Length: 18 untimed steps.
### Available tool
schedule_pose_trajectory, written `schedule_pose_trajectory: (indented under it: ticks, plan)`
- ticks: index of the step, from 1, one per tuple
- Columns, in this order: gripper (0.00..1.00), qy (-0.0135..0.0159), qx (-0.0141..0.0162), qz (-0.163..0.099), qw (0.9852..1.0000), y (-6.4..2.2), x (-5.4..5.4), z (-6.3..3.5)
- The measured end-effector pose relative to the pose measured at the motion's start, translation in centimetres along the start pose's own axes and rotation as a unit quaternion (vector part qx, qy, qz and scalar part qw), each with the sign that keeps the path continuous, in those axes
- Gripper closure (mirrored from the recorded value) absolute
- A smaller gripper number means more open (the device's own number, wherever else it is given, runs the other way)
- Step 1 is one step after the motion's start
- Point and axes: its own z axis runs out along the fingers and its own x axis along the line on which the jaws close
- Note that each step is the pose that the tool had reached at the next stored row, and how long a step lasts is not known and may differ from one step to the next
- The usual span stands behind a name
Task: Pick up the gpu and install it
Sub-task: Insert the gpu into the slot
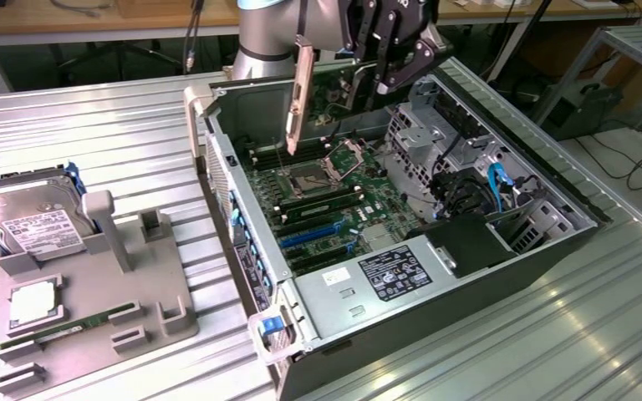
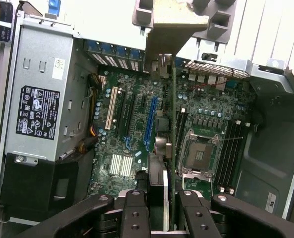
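The gpu (image 1: 327, 83) hangs upright above the open computer case (image 1: 544, 180), its green board reaching to the exterior view's right from the bracket and its pale metal bracket (image 1: 295, 96) pointing down toward the motherboard (image 1: 333, 209). My gripper (image 1: 383, 77) is shut on the card's upper edge. In the wrist view the gpu (image 2: 169, 119) is seen edge-on between my black fingers (image 2: 137, 210), with its bracket (image 2: 179, 25) at the far end. It hovers over the board between the blue slot (image 2: 149, 124) and the processor socket (image 2: 199, 156), apart from both.
A power supply (image 1: 394, 276) fills the case's near corner, with drive bays and blue cables (image 1: 500, 184) at the exterior view's right. On the table at the left, a grey holder (image 1: 165, 322) carries a silver hard drive (image 1: 31, 221), a processor (image 1: 33, 301) and a memory stick (image 1: 70, 327).
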Motion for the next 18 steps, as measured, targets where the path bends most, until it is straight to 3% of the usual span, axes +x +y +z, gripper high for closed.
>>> schedule_pose_trajectory:
  ticks: [18]
  plan:
    - [0.72, 0.0000, 0.0000, 0.000, 1.0000, 0.01, 0.02, 0.93]
